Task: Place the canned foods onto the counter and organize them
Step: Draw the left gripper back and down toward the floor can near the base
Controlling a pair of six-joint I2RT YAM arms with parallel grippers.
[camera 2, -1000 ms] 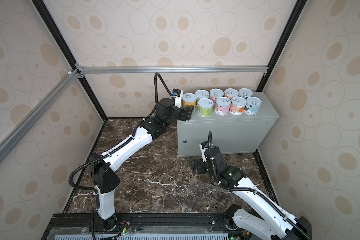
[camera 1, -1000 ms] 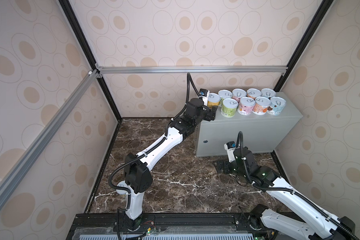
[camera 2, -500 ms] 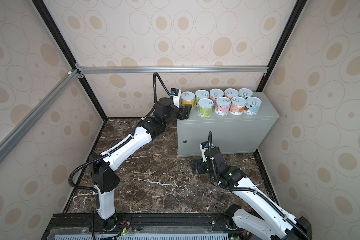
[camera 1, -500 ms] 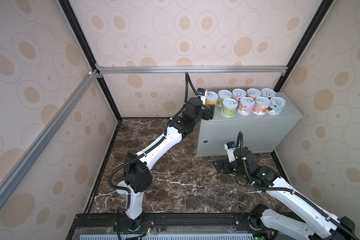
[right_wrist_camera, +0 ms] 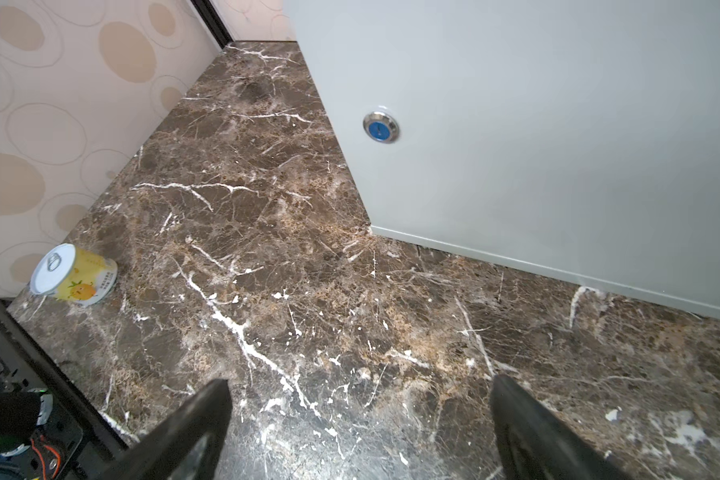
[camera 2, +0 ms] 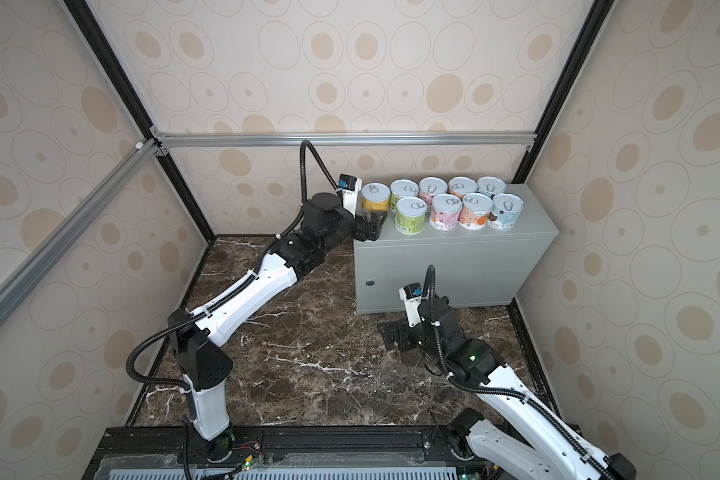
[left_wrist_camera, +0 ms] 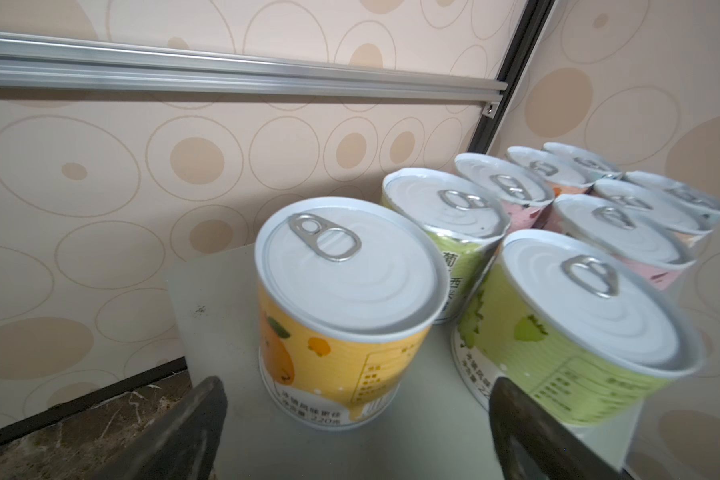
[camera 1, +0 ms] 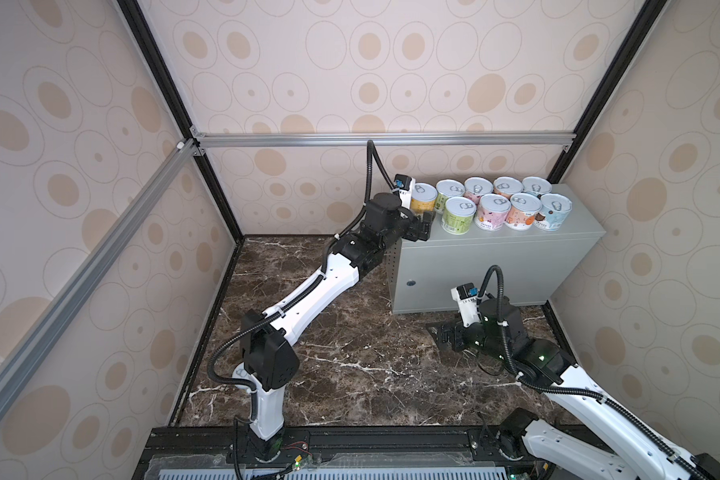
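Note:
Several canned foods stand in two rows on the grey counter [camera 1: 495, 257] [camera 2: 454, 257] [left_wrist_camera: 208, 291]. The yellow can [camera 1: 424, 198] [camera 2: 376, 197] [left_wrist_camera: 341, 307] stands upright at the left end of the back row. My left gripper [camera 1: 422, 226] [camera 2: 373, 226] [left_wrist_camera: 358, 380] is open just in front of it, touching nothing. Beside it stands a green can [left_wrist_camera: 566, 332]. Another yellow can [right_wrist_camera: 73, 276] is on the marble floor by the wall, seen best in the right wrist view. My right gripper [camera 1: 445, 337] [camera 2: 391, 336] [right_wrist_camera: 360, 384] is open and empty, well above the floor.
The counter's front [right_wrist_camera: 558, 124] with its round blue lock [right_wrist_camera: 381, 126] is close to the right gripper. Patterned walls and black frame posts enclose the marble floor [camera 1: 350, 332]. An aluminium rail [camera 1: 371, 139] runs along the back wall above the cans.
My left gripper has opened, let go of the yellow can on the counter and drawn back a little. The right arm has moved a little.

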